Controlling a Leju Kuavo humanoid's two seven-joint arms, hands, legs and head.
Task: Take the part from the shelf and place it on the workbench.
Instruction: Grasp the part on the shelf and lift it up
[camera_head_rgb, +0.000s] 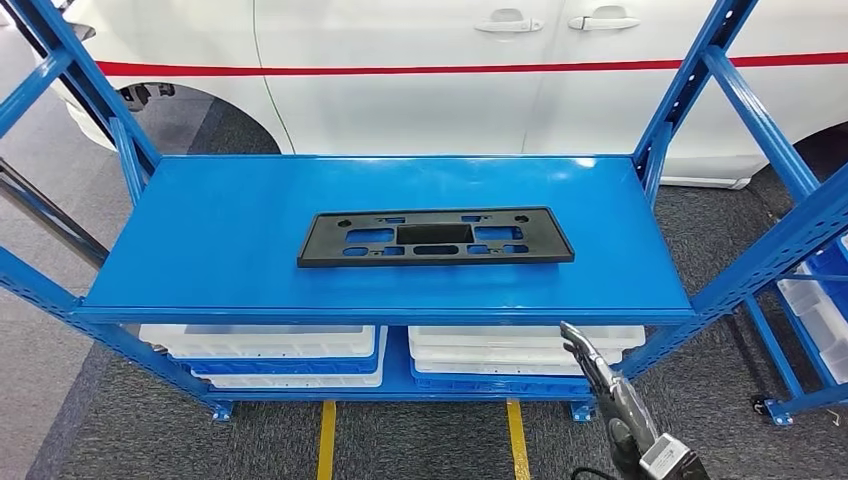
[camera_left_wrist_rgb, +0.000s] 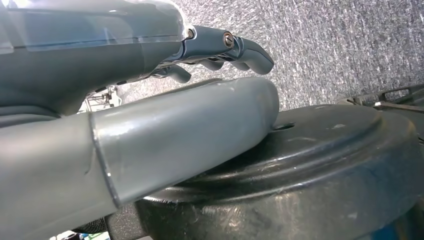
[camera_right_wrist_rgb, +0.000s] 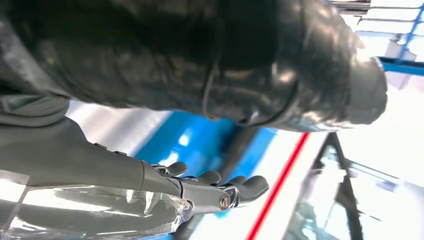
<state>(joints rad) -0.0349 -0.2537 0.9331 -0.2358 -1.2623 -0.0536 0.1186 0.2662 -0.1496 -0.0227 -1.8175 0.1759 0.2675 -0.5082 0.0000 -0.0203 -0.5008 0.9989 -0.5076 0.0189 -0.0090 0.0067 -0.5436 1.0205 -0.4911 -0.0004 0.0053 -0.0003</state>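
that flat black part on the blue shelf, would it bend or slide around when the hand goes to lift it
The black part looks like a thin moulded plastic frame with cut-outs, so probably light and fairly stiff, perhaps flexing a little if lifted by one end. It lies flat on the smooth painted blue shelf, so a push would likely slide it, not tip it. Its low edge may be hard to get fingers under.

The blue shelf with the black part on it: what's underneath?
Under the blue shelf sit stacked white trays on a lower blue level. Their contents are hidden by the shelf above.

No text, label, brand or number can be read — not on any surface.
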